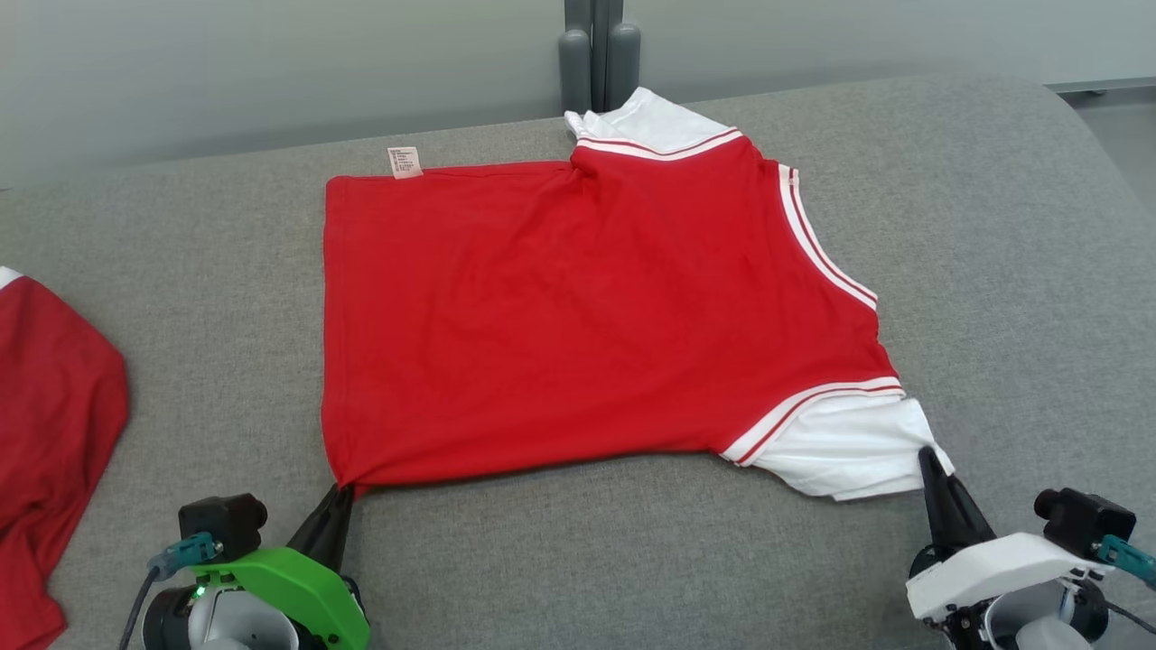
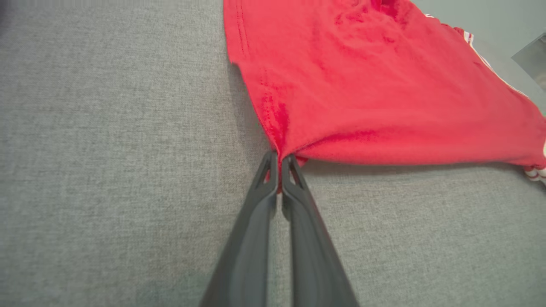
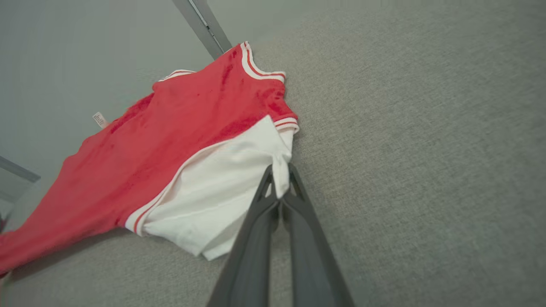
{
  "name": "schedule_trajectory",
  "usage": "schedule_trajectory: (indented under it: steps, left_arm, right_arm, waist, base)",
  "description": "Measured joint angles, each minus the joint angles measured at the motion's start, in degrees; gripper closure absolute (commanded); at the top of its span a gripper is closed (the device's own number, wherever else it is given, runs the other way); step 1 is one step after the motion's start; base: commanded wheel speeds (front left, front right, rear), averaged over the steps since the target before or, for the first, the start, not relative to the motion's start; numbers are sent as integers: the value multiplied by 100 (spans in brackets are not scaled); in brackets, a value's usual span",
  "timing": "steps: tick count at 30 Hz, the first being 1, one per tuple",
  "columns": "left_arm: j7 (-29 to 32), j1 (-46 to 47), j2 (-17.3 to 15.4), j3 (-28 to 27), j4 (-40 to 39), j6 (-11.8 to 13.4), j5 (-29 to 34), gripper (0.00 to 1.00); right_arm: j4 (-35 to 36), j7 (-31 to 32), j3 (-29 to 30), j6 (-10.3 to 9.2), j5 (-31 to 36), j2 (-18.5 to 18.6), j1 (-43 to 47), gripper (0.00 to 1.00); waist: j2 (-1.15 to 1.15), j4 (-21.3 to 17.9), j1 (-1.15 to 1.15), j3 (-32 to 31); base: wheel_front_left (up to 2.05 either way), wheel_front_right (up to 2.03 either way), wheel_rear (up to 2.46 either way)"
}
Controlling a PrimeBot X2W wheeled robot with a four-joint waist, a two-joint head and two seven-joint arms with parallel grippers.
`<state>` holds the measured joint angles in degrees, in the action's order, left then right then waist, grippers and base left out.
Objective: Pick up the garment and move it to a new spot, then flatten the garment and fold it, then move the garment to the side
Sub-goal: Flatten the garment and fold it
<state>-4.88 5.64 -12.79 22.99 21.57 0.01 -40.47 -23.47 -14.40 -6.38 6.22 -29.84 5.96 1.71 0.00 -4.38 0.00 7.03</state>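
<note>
Nearest the robot, a strip of bare grey upholstered surface is seen running unbroken between the two grippers. At its lower left, the left gripper is closed tight on the near hem corner of the red garment, and the cloth is drawn to a point between the fingertips. At the lower right, the right gripper is clamped on the outer corner of the near white sleeve, with a fold of white fabric pinched between its fingers. The garment's near edge is stretched between these two grips, and a dark line of shadow is cast beneath it.

Beyond, the garment is spread across the middle of the surface, its straight hem edge to the left and its striped neck edge to the right. Left of the hem, a broad band of open grey is left before a second red garment at the border of the head view, well apart. Right of the neck edge, wide open surface is seen out to the rounded rim.

Farther back, a small white label is carried at the far hem corner. The far white sleeve is bunched at the back rim, just before a grey post. Only a narrow margin of surface is left behind the garment.
</note>
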Motion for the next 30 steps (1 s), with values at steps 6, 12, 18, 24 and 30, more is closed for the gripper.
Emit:
schedule_trajectory:
  steps: [6, 12, 18, 24, 30]
  left_arm:
    - [212, 1, -97, 14, -376, 0, 1, 100]
    - [557, 319, -201, 108, -883, 8, 79, 100]
    - [1071, 868, -358, 211, -1355, 40, 252, 100]
    - [1512, 1245, -692, 136, -1485, 212, 379, 100]
    - [1704, 1386, -759, 97, -1640, 257, 425, 100]
  right_arm:
    - [657, 0, 88, 85, -657, -42, -1, 100]
    - [1185, 175, 109, 83, -922, 156, -152, 100]
    - [1557, 389, 212, 83, -888, 635, -601, 100]
    - [1670, 745, 30, 83, -723, 999, -1079, 100]
    - [1673, 964, -170, 83, -654, 1094, -1138, 100]
  waist:
    - [0, 10, 0, 106]
    - [0, 16, 0, 359]
    - [0, 72, 0, 696]
    - [0, 170, 1, 1037]
    - [0, 317, 1, 1228]
  base:
    - [0, 0, 0]
    - [0, 0, 0]
    - [0, 0, 0]
    - [0, 0, 0]
    - [0, 0, 0]
